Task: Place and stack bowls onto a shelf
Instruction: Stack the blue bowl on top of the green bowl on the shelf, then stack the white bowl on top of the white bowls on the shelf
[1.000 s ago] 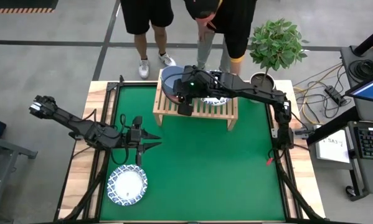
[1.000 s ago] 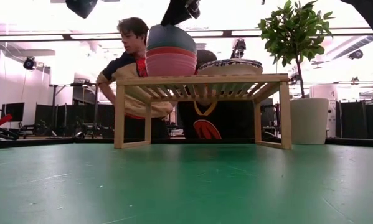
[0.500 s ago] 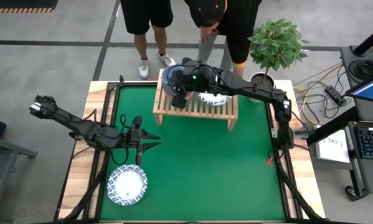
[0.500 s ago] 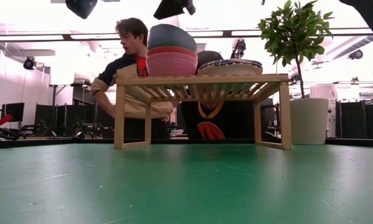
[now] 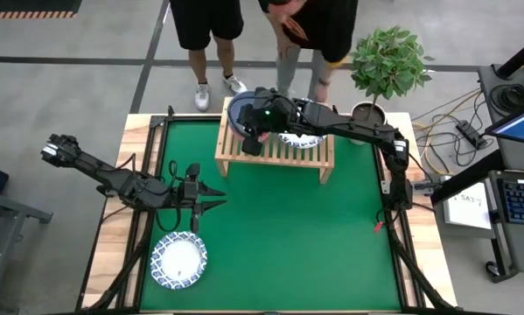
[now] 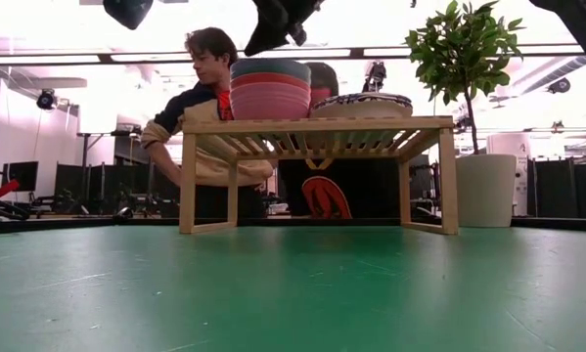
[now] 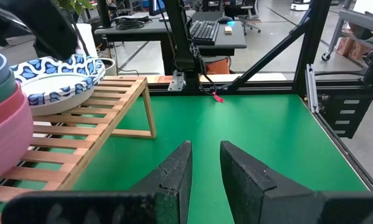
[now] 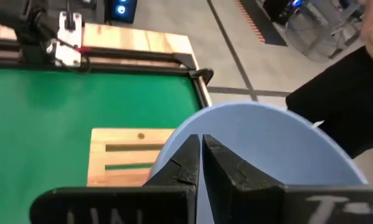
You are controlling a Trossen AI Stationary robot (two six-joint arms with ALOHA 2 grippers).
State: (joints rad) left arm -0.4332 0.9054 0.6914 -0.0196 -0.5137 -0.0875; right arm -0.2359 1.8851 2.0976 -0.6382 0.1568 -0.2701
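On the shelf's [image 5: 318,157] left end stands a stack of deep bowls [image 6: 270,93]: pink at the bottom, then red, teal, and the blue bowl [image 8: 267,143] on top. Beside the stack, white bowls with blue patterned rims [image 6: 361,102] rest on the slats. My right gripper [image 8: 202,146] is shut, with nothing between its fingers, right over the blue bowl's rim. Another patterned bowl [image 5: 178,260] lies on the table near the left front. My left gripper [image 7: 205,168] hovers open above the mat, left of the shelf, with nothing in it. My right gripper's shut fingertips [image 6: 253,49] slant down from above, right at the blue bowl's rim [image 6: 263,62] at the top of the stack. I cannot tell whether they touch it.
Two people stand right behind the shelf at the table's far edge, one bent toward it. A potted plant [image 5: 386,66] stands at the far right corner. Open green mat [image 5: 296,236] spreads from the shelf to the near edge.
The blue bowl stood high on the stack a second ago. It has sunk down into the teal bowl and now sits level. My right gripper has shifted a little toward the table's left and far edges, over the stack.
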